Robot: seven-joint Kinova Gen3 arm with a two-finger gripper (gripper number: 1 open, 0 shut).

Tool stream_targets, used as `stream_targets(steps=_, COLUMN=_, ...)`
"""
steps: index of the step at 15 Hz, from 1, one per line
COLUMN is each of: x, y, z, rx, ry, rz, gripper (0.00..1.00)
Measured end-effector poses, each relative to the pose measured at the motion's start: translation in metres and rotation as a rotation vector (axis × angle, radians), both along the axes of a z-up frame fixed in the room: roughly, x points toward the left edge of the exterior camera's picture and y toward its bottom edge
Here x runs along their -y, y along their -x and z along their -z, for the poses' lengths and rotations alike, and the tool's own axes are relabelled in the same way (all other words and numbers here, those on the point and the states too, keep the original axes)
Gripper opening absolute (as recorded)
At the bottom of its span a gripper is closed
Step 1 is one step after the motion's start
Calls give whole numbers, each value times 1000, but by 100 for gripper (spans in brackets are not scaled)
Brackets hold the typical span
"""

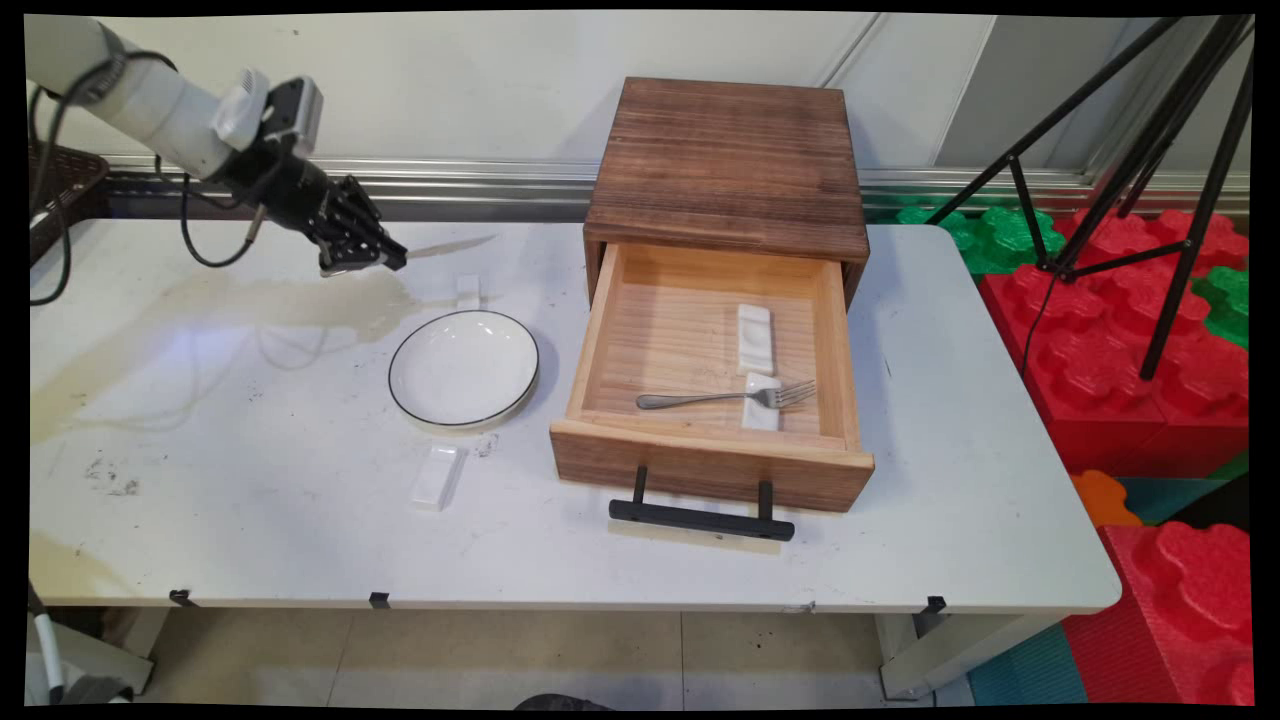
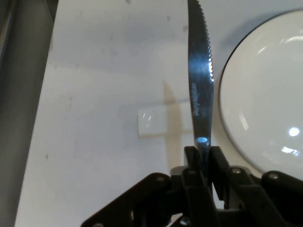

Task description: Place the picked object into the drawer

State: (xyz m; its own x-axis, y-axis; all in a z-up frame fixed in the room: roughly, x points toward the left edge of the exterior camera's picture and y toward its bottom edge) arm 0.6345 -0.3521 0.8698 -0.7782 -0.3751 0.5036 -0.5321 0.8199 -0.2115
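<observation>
One knife (image 1: 452, 246) is pinched by its handle in your tool (image 1: 362, 262), fingers closed tight on it, blade pointing right above the bench (image 1: 220, 400). Keep it level and steady over the small white rest (image 1: 468, 291) just behind the plate (image 1: 463, 368). Further right, a fork (image 1: 725, 397) lies in the open drawer (image 1: 712, 380).

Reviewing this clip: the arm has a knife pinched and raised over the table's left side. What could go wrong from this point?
1. The tool grips the knife only at its handle end, on a narrow pinch; the long serrated blade could pivot or slip out.
2. The plate and a small white rest lie just below; a low sweep could knock either.
3. The open drawer already holds a fork across a rest, so space there looks tight.
</observation>
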Motion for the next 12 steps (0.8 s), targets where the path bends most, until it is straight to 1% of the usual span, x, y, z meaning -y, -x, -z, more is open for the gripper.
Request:
stream_targets(steps=3, x=-9, y=11, z=-25, rx=-30, ry=17, rz=12, gripper=0)
stream_targets(steps=7, x=-19, y=33, z=-54, rx=-69, ry=40, rz=30, gripper=0)
stream_targets(steps=9, x=-20, y=45, z=-62, rx=-83, ry=47, rz=40, gripper=0)
stream_targets(steps=12, x=-19, y=70, z=-73, rx=-106, ry=62, rz=59, gripper=0)
